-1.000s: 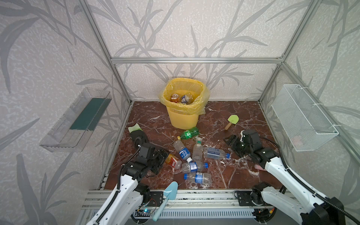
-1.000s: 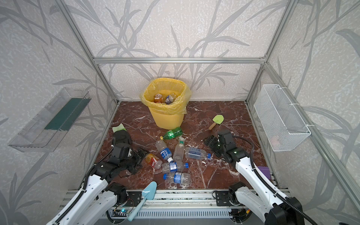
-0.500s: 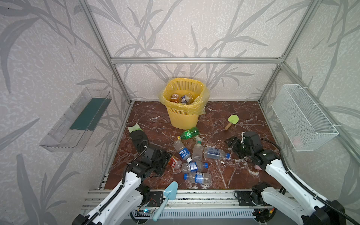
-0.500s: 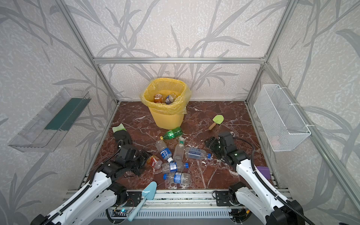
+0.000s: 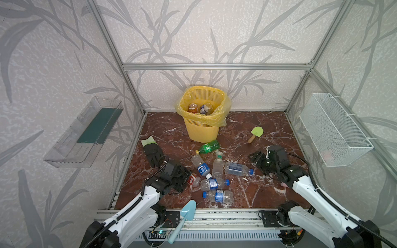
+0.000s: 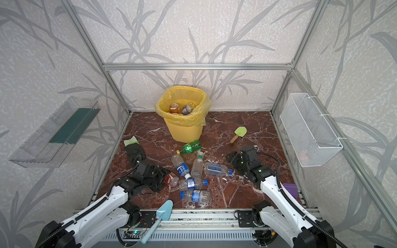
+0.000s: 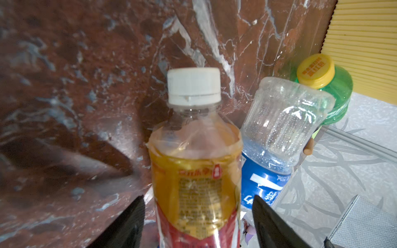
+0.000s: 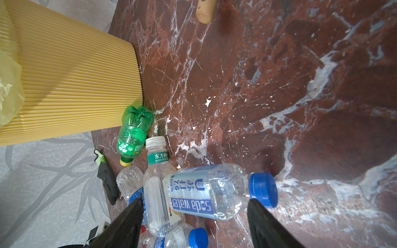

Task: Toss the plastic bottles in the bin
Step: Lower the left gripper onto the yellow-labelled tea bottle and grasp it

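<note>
Here, the left gripper's [image 7: 197, 197] fingers flank the orange-labelled, white-capped plastic bottle [image 7: 193, 150] lying on the red marble floor [image 5: 257, 193] (slim gaps either side). The right gripper's [image 8: 195, 199] fingers stand wide near a clear, blue-capped soda-water bottle [image 8: 225, 189].

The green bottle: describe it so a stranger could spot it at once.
Find the yellow bin at the back of the marble floor. The green bottle lies on its side just in front of the bin's base. It alone is green with a yellow cap; the neighbouring bottles are clear.
</note>
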Available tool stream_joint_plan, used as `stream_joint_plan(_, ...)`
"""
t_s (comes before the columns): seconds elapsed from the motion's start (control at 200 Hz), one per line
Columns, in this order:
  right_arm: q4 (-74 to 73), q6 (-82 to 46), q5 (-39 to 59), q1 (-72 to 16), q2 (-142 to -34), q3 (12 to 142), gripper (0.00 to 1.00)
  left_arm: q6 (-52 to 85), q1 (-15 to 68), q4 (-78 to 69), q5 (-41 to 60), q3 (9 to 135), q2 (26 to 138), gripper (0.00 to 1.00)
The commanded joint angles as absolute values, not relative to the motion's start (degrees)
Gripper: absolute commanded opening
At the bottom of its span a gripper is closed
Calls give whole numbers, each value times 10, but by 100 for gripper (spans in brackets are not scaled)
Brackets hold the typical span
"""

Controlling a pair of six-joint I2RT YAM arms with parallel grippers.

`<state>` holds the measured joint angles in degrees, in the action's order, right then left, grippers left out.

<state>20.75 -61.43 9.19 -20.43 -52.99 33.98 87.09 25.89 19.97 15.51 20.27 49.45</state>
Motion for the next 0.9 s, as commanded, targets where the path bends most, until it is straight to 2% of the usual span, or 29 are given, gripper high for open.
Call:
stream_joint_plan(0.0,201,-614,82,-206,-521,334,76,889,263,203,148,207,505,73)
stream_joint_plan(0.39,208,-612,77,-206,-517,333,75,887,264,190,140,192,515,60)
stream_joint_plan(0.445,208,-612,77,-206,-518,333,75,885,264,185,141,191,517,60)
stream_joint_plan(0.575,208,-612,77,-207,-519,333,75,882,263,184,142,194,526,68)
stream_joint_plan(0.895,208,-610,76,-207,-519,330,74,875,266,169,150,196,552,69)
